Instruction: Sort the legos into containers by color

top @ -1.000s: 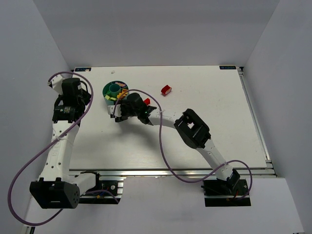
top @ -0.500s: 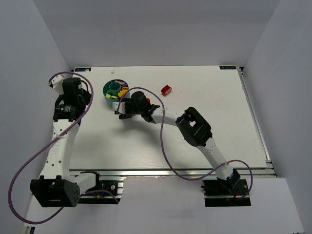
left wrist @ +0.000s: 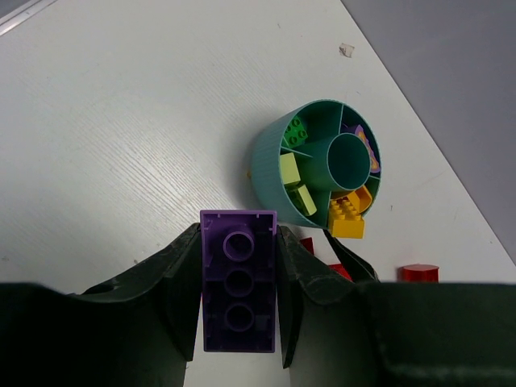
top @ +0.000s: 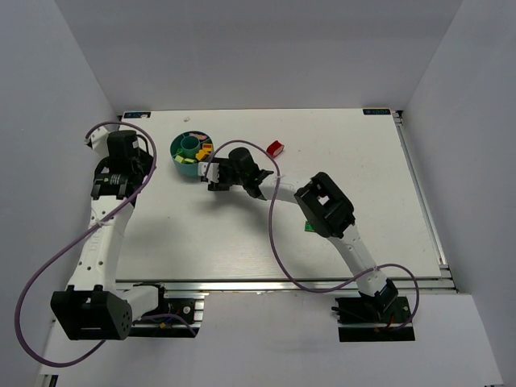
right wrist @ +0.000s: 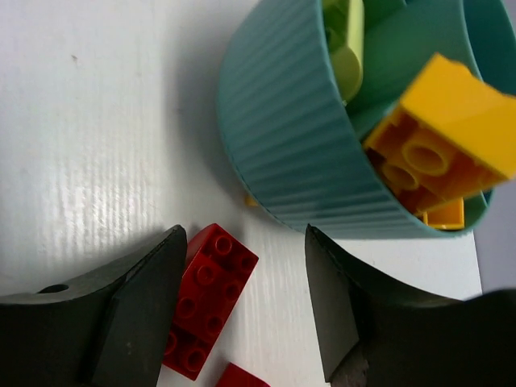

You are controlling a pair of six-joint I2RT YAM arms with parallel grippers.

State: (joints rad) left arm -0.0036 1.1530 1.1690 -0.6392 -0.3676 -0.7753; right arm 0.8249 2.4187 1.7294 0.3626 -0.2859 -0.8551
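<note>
While the left gripper (left wrist: 239, 242) clamped a purple brick (left wrist: 239, 282) left of the teal cup (left wrist: 270, 161), the right gripper (right wrist: 242, 242), fingers apart, straddled a red brick (right wrist: 205, 298) beside its wall; closing could shove the cup.

White arms (top: 93, 250), black joints (top: 326, 211) (purple cables (top: 269, 242) looping loosely).

A white tabletop (top: 387, 201) sat boxed in by plain pale grey walls (top: 258, 48) on three sides. A metal rail (top: 234, 285) ran along its near edge, under even light.
</note>
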